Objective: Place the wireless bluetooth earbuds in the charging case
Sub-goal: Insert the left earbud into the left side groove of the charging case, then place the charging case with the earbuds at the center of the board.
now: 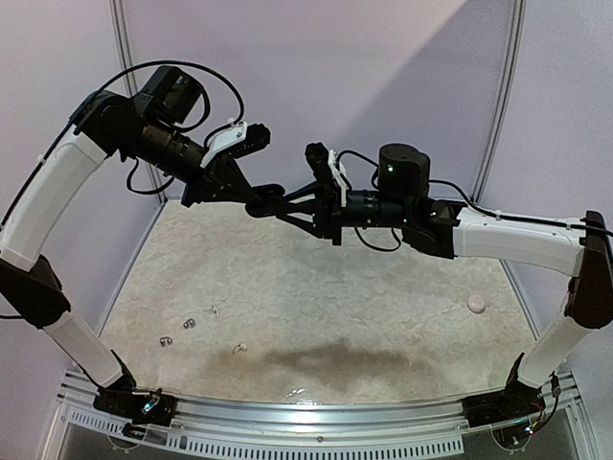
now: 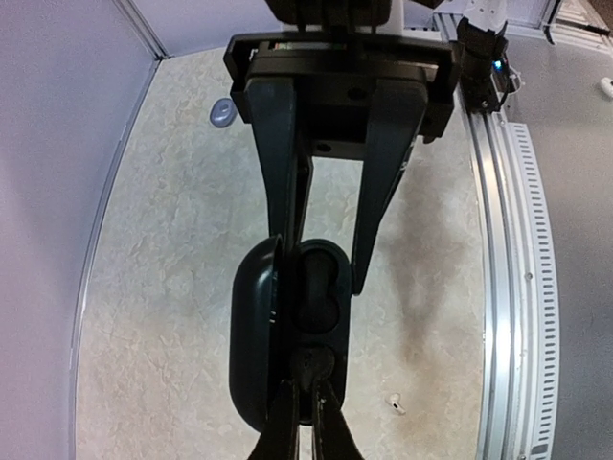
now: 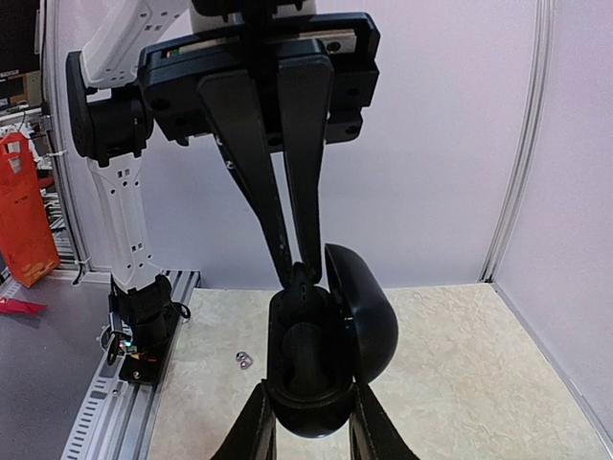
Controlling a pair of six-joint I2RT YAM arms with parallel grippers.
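Pinching the open charging case [image 3: 308,369], right gripper, left gripper [image 2: 306,407] at its open base, above mottled beige tabletop [image 1: 335,287], lilac walls [image 1: 335,67]

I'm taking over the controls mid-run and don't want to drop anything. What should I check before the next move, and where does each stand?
1. Charging case open: ok, lid swung aside.
2. Right gripper clamped on the case's base: ok, a finger on each side.
3. Left gripper lined up with the case: ok, its tips at the open base.
4. Earbud pinched in the left gripper: cannot tell, the tips hide it.
5. Case already holding earbuds: cannot tell, its inside is dark.
6. Loose earbuds located: ok, a few lie on the table by the left arm's base.
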